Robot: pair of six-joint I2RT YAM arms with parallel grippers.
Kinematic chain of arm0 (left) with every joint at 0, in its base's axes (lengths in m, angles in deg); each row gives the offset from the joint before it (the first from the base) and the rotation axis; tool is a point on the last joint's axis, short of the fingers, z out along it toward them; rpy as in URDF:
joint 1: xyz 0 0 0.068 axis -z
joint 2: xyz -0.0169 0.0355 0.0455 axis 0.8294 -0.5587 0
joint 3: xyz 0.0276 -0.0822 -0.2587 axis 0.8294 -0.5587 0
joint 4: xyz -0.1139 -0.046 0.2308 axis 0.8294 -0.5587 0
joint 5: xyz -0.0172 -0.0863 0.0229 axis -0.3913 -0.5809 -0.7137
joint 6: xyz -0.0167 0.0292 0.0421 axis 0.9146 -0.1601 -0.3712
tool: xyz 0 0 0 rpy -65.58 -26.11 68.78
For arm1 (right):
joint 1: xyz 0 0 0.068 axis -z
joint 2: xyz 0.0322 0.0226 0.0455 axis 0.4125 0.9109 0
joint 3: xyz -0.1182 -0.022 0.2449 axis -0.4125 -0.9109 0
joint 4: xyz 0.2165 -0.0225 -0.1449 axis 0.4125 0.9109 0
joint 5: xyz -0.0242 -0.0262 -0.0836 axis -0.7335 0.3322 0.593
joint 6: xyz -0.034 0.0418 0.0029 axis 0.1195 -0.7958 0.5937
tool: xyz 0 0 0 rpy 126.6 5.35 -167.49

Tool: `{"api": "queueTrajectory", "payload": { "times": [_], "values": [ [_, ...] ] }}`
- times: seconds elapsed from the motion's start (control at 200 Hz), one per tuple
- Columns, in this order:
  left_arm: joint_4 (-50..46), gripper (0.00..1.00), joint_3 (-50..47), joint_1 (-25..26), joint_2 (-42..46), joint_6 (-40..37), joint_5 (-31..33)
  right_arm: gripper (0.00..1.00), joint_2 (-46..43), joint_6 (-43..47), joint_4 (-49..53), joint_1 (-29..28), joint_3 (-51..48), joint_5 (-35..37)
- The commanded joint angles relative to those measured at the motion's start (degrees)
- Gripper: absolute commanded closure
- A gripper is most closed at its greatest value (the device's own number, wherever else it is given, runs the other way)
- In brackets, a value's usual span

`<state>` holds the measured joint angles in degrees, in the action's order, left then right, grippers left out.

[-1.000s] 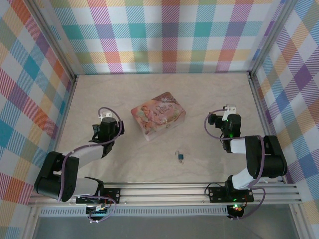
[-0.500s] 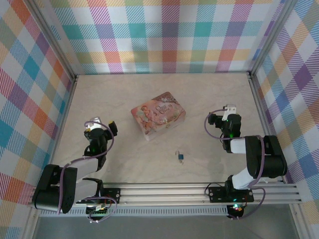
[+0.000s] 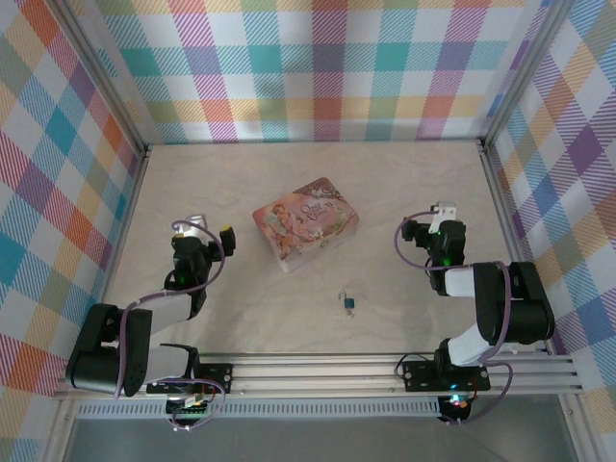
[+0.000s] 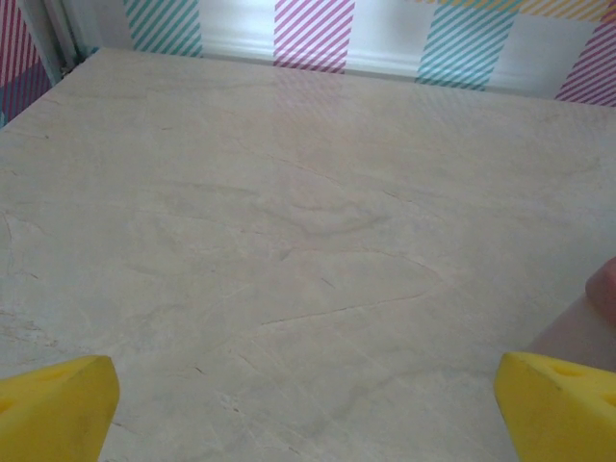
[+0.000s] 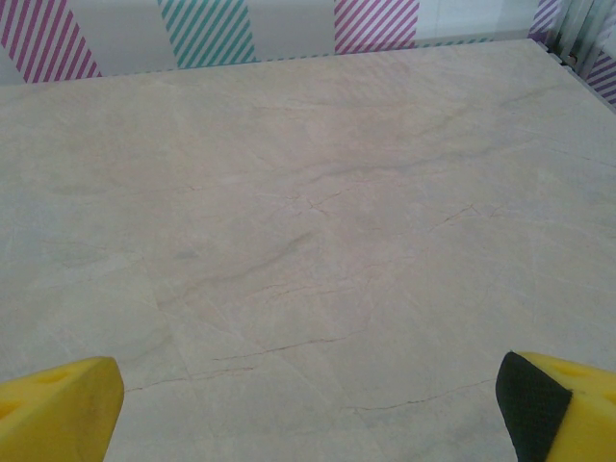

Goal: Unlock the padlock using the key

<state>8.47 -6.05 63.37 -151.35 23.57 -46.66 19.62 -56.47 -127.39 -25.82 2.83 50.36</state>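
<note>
The padlock [image 3: 348,305], tiny with a blue body, lies on the table in front of the pink tin and between the two arms. A thin dark bit sticks out at its far end; I cannot tell whether that is the key or the shackle. My left gripper [image 3: 212,229] hovers left of the tin, far from the padlock. It stands open [image 4: 308,414], its yellow fingertips [image 4: 55,409] wide apart over bare table. My right gripper [image 3: 427,218] is up and to the right of the padlock. It is open too [image 5: 308,414], with nothing between its fingers.
A pink illustrated tin [image 3: 305,223] sits at the table's middle; its edge shows at the right border of the left wrist view [image 4: 604,289]. Plaid walls [image 3: 318,67] close in the table on three sides. An aluminium rail [image 3: 318,371] runs along the near edge.
My left gripper swung out to the left, then came back right toward the tin, with its wrist turned. The right arm, padlock and tin have not moved.
</note>
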Motion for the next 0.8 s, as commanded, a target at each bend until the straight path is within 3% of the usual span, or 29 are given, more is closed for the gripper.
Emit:
{"api": "queueTrajectory", "payload": {
  "times": [0.0, 0.095, 0.215, 0.35, 0.465, 0.515, 0.795],
  "values": [
    [4.55, 0.0, -1.18, -1.04, -0.62, -1.63, -0.72, 0.0, 0.19, -0.42, -0.34, 0.38, 0.06, -0.97],
    [7.92, 0.0, -1.56, -2.25, -2.41, -1.63, -1.07, 0.0, 0.19, -0.39, -0.32, 0.34, 0.0, -1.0],
    [19.17, 0.0, -3.88, -2.76, -9.98, -1.68, -0.87, 0.0, 0.19, -0.43, -0.34, 0.4, -0.03, -0.97],
    [25.72, 0.0, -3.22, -2.83, -17.32, -1.94, -1.47, 0.0, 0.19, -0.38, -0.26, 0.36, -0.01, -0.99],
    [12.44, 0.0, 2.8, -3.11, -16.4, -1.35, -0.31, 0.0, 0.22, -0.38, -0.1, 0.33, 0.15, -0.99],
    [2.09, 0.0, 8.4, -3.12, -16.34, -1.16, 0.4, 0.0, 0.19, -0.38, -0.08, 0.38, 0.15, -1.0],
    [3.11, 0.0, 8.11, -3.02, -16.6, -2.01, -1.47, 0.0, 0.09, -0.31, -0.29, 0.34, -0.03, -1.0]
  ]
}}
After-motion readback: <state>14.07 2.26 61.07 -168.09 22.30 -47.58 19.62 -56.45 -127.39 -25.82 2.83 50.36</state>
